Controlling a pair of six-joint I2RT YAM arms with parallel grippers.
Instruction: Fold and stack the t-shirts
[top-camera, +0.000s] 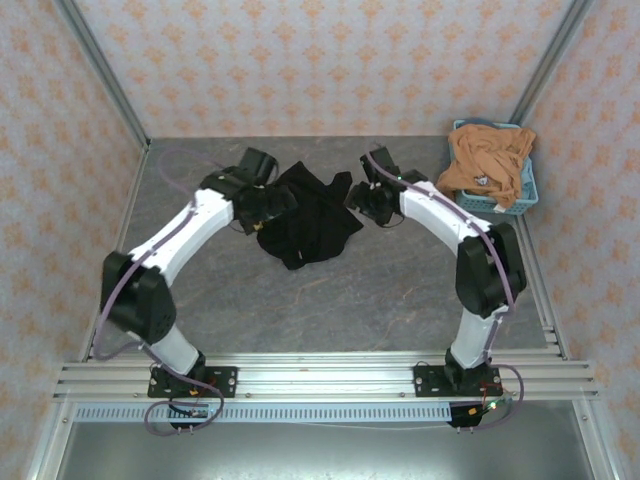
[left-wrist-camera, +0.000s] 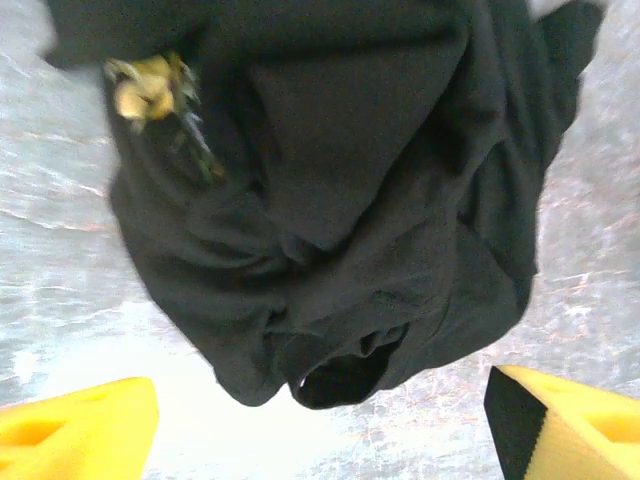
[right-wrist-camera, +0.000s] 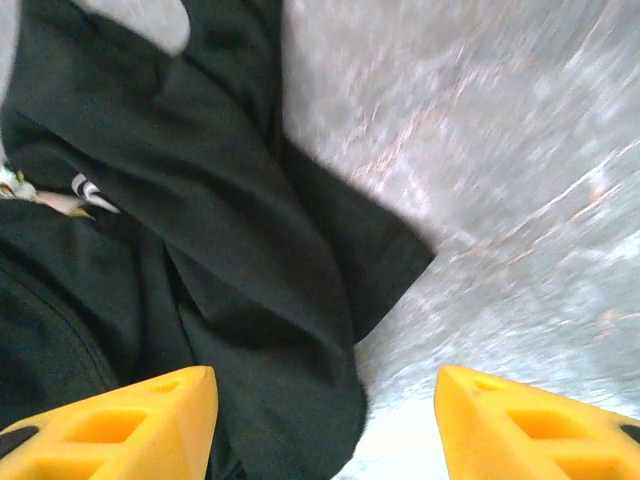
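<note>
The black t-shirt (top-camera: 312, 218) lies crumpled on the grey table, toward the back middle. My left gripper (top-camera: 268, 205) hovers at its left edge and my right gripper (top-camera: 365, 200) at its right edge. In the left wrist view the black t-shirt (left-wrist-camera: 340, 180) bunches just beyond my open left gripper (left-wrist-camera: 320, 440), whose yellow fingers (left-wrist-camera: 80, 430) hold nothing. In the right wrist view a fold of the black t-shirt (right-wrist-camera: 200, 230) runs between the spread fingers (right-wrist-camera: 530, 420) of my right gripper (right-wrist-camera: 325, 425), ungripped. The orange-tan t-shirt (top-camera: 490, 160) is heaped in the basket.
The light blue plastic basket (top-camera: 522, 203) stands at the back right corner against the wall. Patterned walls close in the table on three sides. Bare grey tabletop (top-camera: 330, 300) stretches from the black shirt to the arm bases.
</note>
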